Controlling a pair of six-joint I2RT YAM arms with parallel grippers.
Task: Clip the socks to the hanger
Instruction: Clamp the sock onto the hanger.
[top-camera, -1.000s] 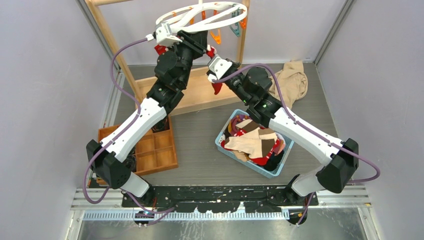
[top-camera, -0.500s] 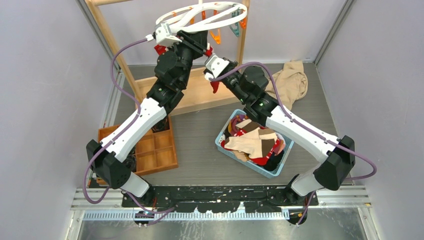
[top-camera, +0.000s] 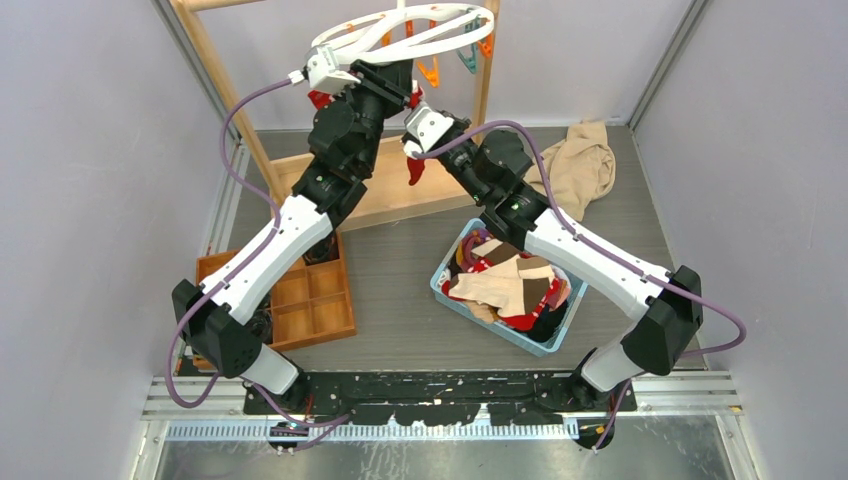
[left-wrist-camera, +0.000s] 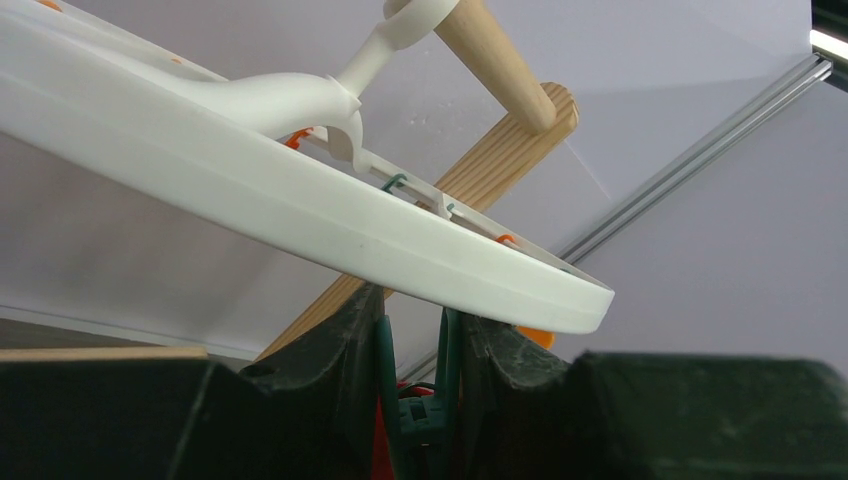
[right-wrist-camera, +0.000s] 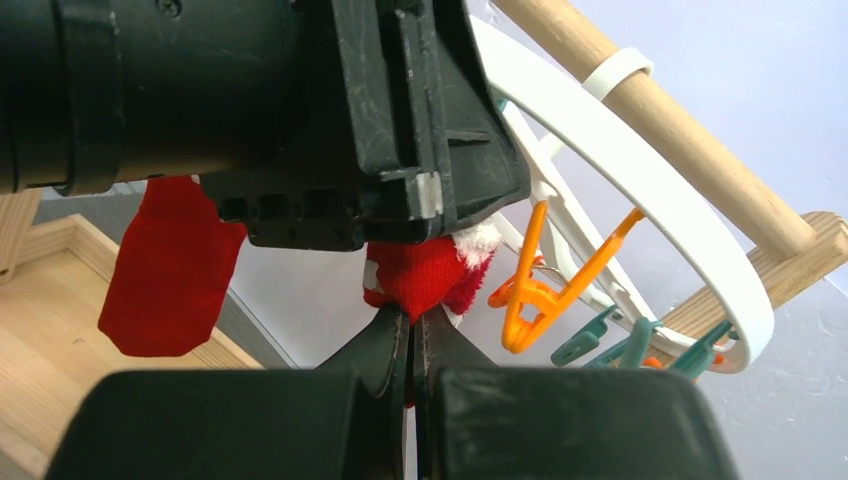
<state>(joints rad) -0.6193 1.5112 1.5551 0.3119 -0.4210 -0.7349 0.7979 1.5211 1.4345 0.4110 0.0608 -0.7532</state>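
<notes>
The white ring hanger (top-camera: 400, 30) hangs from the wooden frame at the top, with orange and teal clips under it. My left gripper (left-wrist-camera: 415, 335) is shut on a teal clip (left-wrist-camera: 425, 400) just below the ring's rim (left-wrist-camera: 300, 210), squeezing its handles. My right gripper (right-wrist-camera: 412, 335) is shut on a red sock with white trim (right-wrist-camera: 430, 275) and holds it up right under the left gripper's body. In the top view that sock (top-camera: 415, 168) hangs below the right gripper (top-camera: 418, 120). Another red sock (right-wrist-camera: 165, 270) hangs at the left of the right wrist view.
A blue basket (top-camera: 446, 262) with several socks stands at centre right. A beige cloth (top-camera: 580, 165) lies at the back right. A wooden compartment tray (top-camera: 310, 305) sits at the left. The wooden frame's post (top-camera: 225, 85) and base board (top-camera: 400, 195) stand behind the arms.
My right arm has barely moved with the red sock, still close to the left gripper under the ring. The left arm has stayed in place.
</notes>
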